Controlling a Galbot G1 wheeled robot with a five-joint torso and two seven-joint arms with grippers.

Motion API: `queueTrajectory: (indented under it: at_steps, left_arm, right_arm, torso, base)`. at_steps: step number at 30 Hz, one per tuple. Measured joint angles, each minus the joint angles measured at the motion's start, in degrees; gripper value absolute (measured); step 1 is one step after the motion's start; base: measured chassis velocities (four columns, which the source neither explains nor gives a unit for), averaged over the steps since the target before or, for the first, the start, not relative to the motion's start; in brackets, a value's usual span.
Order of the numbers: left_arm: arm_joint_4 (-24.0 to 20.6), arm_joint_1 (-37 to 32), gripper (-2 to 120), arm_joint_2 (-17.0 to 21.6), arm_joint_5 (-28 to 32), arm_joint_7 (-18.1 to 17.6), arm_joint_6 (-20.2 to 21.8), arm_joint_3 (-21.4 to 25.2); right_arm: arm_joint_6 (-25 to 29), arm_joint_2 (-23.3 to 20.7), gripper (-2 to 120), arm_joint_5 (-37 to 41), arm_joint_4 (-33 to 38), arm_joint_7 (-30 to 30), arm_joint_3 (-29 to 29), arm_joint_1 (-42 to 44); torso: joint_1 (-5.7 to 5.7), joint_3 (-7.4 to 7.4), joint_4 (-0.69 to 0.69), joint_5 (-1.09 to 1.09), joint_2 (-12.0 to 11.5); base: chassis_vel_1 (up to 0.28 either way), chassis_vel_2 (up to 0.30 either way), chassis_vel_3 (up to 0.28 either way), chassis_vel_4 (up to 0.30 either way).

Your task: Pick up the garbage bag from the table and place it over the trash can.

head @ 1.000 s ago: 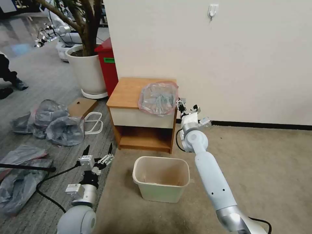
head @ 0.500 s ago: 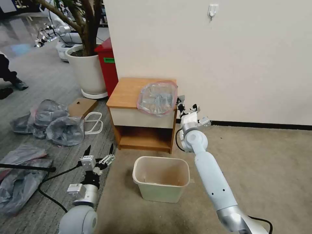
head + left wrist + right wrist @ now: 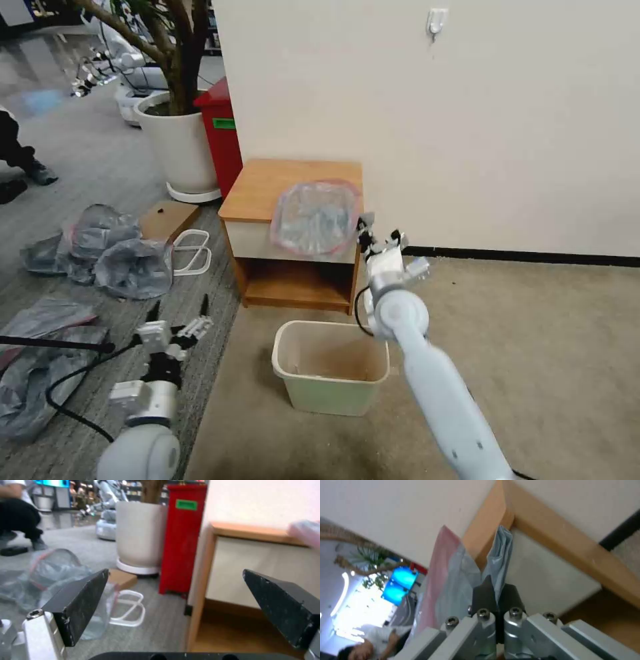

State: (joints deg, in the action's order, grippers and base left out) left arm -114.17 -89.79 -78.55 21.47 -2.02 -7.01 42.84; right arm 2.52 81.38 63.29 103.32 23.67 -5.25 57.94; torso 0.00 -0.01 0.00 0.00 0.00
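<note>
While the right pincer [image 3: 365, 230] is pinching the bag [image 3: 312, 218] by its right edge at the counter's [image 3: 267, 183] front corner, the can [image 3: 331, 367] is sitting below, and the left pincer [image 3: 179, 312] is hanging spread, farther off.

Right end effector [image 3: 365, 227] dragged garbage bag [image 3: 312, 217] off table [image 3: 263, 187] front edge

Mid-frame, a low wooden table [image 3: 267, 187] stands against a pale wall. A clear garbage bag [image 3: 312, 217] with a pink rim hangs over its front right edge, pinched by the right gripper [image 3: 365, 227]. Below sits a cream trash can [image 3: 331, 367]. At lower left, the left gripper [image 3: 179, 310] hovers with fingers spread above the floor.
</note>
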Motion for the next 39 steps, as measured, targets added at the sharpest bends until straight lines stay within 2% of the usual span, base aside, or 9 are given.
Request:
queueTrajectory:
  at_steps: [7,11,17,30,32,35,36,39]
  left_arm:
    - [0.4,-0.1,100,0.6,1.8,-0.1,0.0,2.2]
    - [0.6,-0.3,100,0.2,1.8,-0.1,0.0,2.1]
    - [0.4,-0.3,100,-0.1,1.5,-0.1,0.0,0.6]
    - [0.5,0.5,100,-0.3,-0.4,-0.1,0.1,-3.1]
    - [0.5,0.5,100,-0.2,-0.5,-0.1,0.1,-3.4]
    - [0.5,0.6,100,0.1,-0.9,-0.1,0.1,-4.1]
    - [0.5,0.6,100,0.1,-0.9,-0.1,0.1,-4.1]
    - [0.4,0.6,100,0.3,-1.1,-0.1,0.2,-4.6]
  right_arm:
    - [0.7,-2.7,0,-4.2,7.5,5.4,5.8,7.2]
    - [-0.8,-4.5,0,-6.8,9.9,7.3,8.3,11.6]
    - [-3.2,-7.5,0,-11.3,8.6,8.6,10.9,17.0]
    - [-3.4,-8.2,0,-14.3,7.5,8.4,10.8,19.7]
    - [-3.5,-8.1,4,-14.3,7.6,8.4,10.8,19.8]
    - [-3.7,-7.8,17,-14.8,7.7,8.6,11.0,19.7]
    - [-3.7,-7.8,17,-14.8,7.7,8.6,11.0,19.7]
    - [-3.7,-7.6,30,-15.9,7.8,9.5,11.2,19.4]
  torso:
    - [0.00,0.00,0.01,0.00,0.0]
    - [0.00,0.00,0.01,0.00,0.0]
    - [0.00,0.00,0.00,0.01,0.0]
    - [0.00,0.00,0.00,0.00,0.0]
    - [0.00,0.00,0.00,0.00,0.0]
    - [0.00,0.01,0.00,0.00,0.0]
    - [0.00,0.01,0.00,0.00,0.0]
    - [0.00,0.01,0.00,0.00,0.0]
  base:
    - [0.000,0.000,0.000,0.000]
    - [0.000,0.000,0.000,0.000]
    - [0.000,0.000,0.000,0.000]
    - [0.000,0.000,0.000,0.000]
    - [0.000,0.000,0.000,0.000]
    - [0.000,0.000,0.000,0.000]
    - [0.000,0.000,0.000,0.000]
    - [0.000,0.000,0.000,0.000]
